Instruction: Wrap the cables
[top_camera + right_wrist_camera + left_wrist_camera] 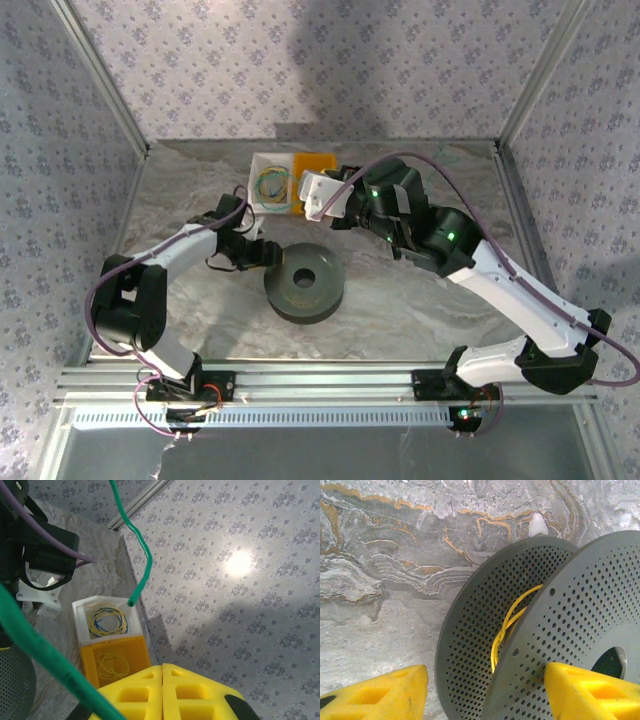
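So the left gripper is spread wide over the edge of the dark spool. One of its yellow fingers sits against the outer face of the near flange, and the other hangs over bare table, clear of the far flange. Both flanges are full of little holes, and a yellow cable is looped in the gap between them.

The right gripper is up by the bins with its two yellow fingers pressed flat together, pointing at the wall. A teal-green cable is up in the air right in front of it. One stretch runs past the base of its left finger and the loose end dangles above the bins. Can't tell if it's actually pinched in there.

The table is a grey marble-look top with wavy orange veins, and the spool lies flat near the middle of it. The walls have pale wallpaper with a small floral print, with a bright light spot on one of them.

At the back edge, against the wall, two small bins sit side by side, touching. The white bin has a yellow-and-blue loop coiled in it. The orange bin holds a thin yellow loop.
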Tool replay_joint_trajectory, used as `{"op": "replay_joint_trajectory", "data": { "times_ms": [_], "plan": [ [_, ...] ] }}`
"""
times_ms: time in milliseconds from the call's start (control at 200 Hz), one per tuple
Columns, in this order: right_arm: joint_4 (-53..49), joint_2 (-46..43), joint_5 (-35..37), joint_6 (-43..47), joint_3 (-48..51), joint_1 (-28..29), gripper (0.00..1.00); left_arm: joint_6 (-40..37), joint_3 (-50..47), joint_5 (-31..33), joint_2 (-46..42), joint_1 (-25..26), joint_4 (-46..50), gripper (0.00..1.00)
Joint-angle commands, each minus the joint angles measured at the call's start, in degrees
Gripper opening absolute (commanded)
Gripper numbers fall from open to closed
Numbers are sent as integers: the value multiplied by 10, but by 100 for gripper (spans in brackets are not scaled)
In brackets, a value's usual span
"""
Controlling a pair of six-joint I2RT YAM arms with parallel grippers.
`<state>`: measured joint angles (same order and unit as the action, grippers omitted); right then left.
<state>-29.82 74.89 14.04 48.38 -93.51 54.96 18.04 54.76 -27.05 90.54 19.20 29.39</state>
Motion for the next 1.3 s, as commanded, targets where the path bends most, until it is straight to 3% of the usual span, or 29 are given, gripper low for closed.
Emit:
{"op": "replay_joint_trajectory", "data": {
  "times_ms": [0, 150, 380, 610, 800, 869, 989, 1294],
  "plan": [
    [-4, -6, -8, -20, 8, -5, 0, 3, -16, -26, 15, 5, -21, 62],
    [-6, -8, -9, -27, 13, -6, 0, 20, -31, -58, 14, 5, -59, 61],
    [-8, -10, -10, -35, 19, -9, 0, 45, -44, -86, 7, 4, -98, 49],
    [-4, -17, -9, -42, 32, -12, 0, 55, -47, -86, 6, -6, -98, 16],
    [-2, -26, -9, -50, 45, -17, 0, 52, -45, -76, -7, -22, -79, 0],
    [-1, -28, -9, -51, 49, -18, 0, 47, -40, -69, -19, -27, -63, 0],
    [-1, -34, -12, -55, 54, -19, 0, 24, -4, -32, -52, -29, 5, 0],
    [11, -43, -38, -72, 74, -24, 0, -62, 208, 163, -116, -29, 255, 0]
  ]
}}
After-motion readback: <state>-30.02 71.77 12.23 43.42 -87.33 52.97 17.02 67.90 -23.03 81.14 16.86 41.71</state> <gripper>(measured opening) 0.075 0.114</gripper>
